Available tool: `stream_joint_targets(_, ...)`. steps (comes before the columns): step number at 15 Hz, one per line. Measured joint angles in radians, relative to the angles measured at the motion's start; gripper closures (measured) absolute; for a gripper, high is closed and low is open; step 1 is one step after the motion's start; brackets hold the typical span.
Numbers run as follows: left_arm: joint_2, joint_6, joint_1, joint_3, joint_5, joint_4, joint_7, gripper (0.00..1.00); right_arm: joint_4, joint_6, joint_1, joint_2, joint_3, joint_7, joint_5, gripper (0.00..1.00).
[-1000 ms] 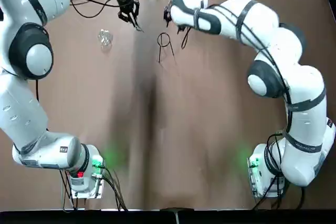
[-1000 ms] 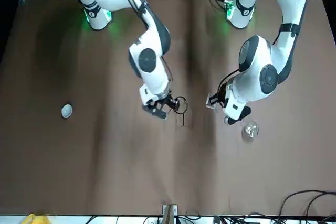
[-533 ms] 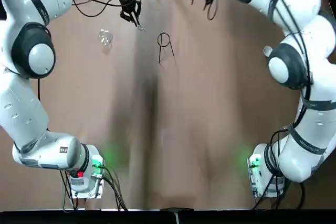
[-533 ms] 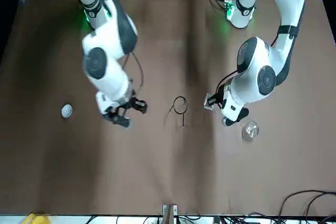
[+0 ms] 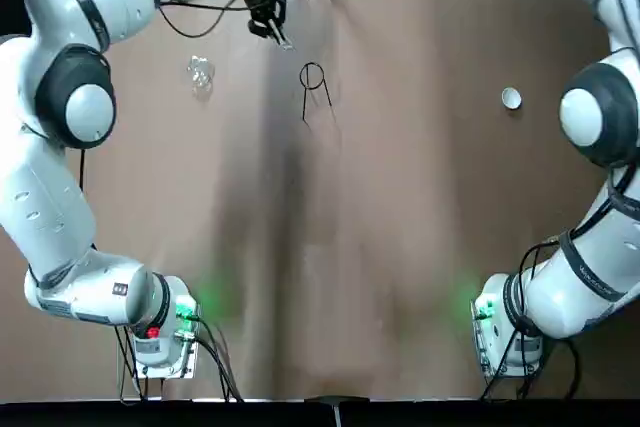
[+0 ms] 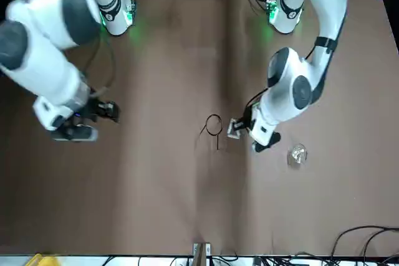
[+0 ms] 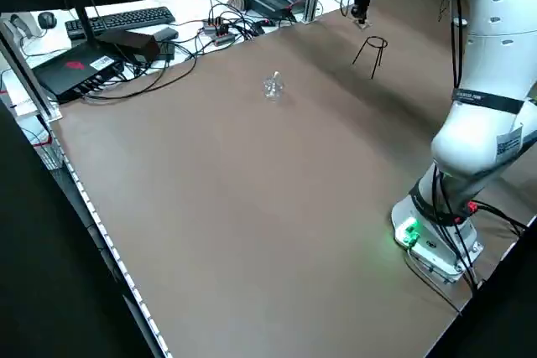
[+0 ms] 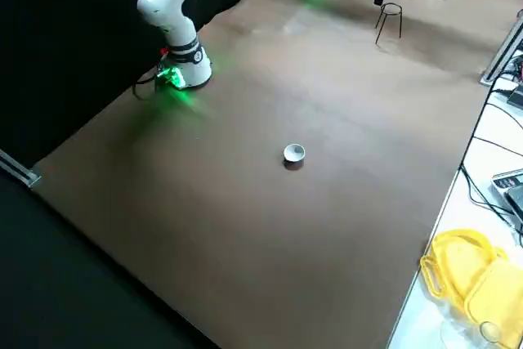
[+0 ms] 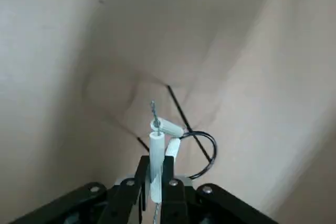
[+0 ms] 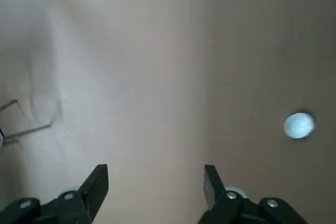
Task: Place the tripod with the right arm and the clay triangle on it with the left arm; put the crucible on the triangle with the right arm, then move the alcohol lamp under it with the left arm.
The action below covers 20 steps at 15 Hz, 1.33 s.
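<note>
left gripper pinching clay triangle near tripod, right gripper spread, crucible apart

Soft, fairly even light leaves pale sheen and broad, blurry shadows on the counter. Green glows spill near both arm bases. The lamp glints; the crucible shines bright.

Stand: wire tripod, upright at the table's far half.
Glass lamp: clear vessel, left of the tripod.
Cup: round, white, on the right side.
Left gripper: near the tripod, up and left of it.
</note>
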Motion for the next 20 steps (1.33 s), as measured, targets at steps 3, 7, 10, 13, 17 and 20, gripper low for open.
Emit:
stream_joint_targets(3,0.018,0.038,-0.046,-0.001,-0.036,0.001,-0.015,0.88,-0.041,-0.025,-0.08,-0.077,-0.001,-0.142,-0.001,0.18)
stream_joint_targets(7,0.025,0.112,-0.092,-0.002,-0.065,0.0,-0.032,0.88,-0.171,-0.022,-0.156,-0.199,-0.001,-0.245,-0.001,0.18)
stream_joint_targets(10,0.041,0.127,-0.111,-0.002,-0.065,-0.001,-0.038,0.88,-0.2,-0.02,-0.164,-0.232,-0.001,-0.248,-0.001,0.12)
stream_joint_targets(13,0.059,0.129,-0.116,-0.002,-0.065,-0.013,-0.038,0.88,-0.212,-0.02,-0.166,-0.235,0.0,-0.249,-0.001,0.0)
stream_joint_targets(17,0.065,0.13,-0.116,-0.001,-0.065,-0.041,-0.038,0.88,-0.223,-0.015,-0.176,-0.235,-0.001,-0.251,-0.001,0.0)
stream_joint_targets(20,0.065,0.13,-0.117,-0.002,-0.065,-0.053,-0.038,0.88,-0.236,-0.007,-0.18,-0.237,-0.001,-0.263,-0.001,0.0)
